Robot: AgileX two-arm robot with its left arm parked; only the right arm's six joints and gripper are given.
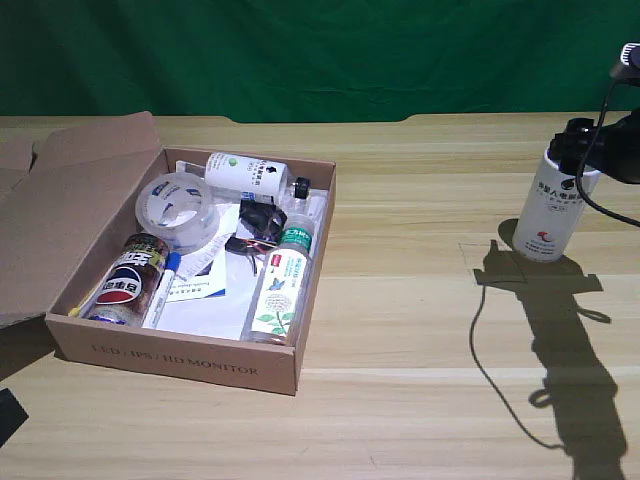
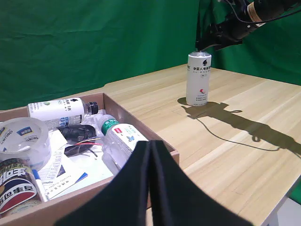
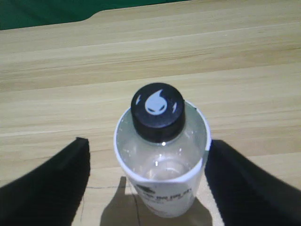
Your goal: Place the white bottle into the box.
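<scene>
The white bottle (image 1: pixel 552 215) stands upright on the wooden table at the exterior view's right, far from the box (image 1: pixel 180 360), which lies open at that view's left. My right gripper (image 1: pixel 575 140) is at the bottle's top and open, with one finger on each side of its shoulder. In the right wrist view the black cap (image 3: pixel 157 112) sits between the two dark fingers (image 3: pixel 47 188), with a gap on one side of the bottle (image 3: pixel 162 188). The left wrist view shows the bottle (image 2: pixel 198 80) under the gripper (image 2: pixel 207 44).
The box holds a tape roll (image 1: pixel 176 212), a smaller white bottle (image 1: pixel 245 175) lying down, a clear green-capped bottle (image 1: pixel 280 285), a cola can (image 1: pixel 125 283), a pen, papers and dark cables. Its flap (image 1: pixel 60 210) folds outward. A thin cable's shadow trails on the table.
</scene>
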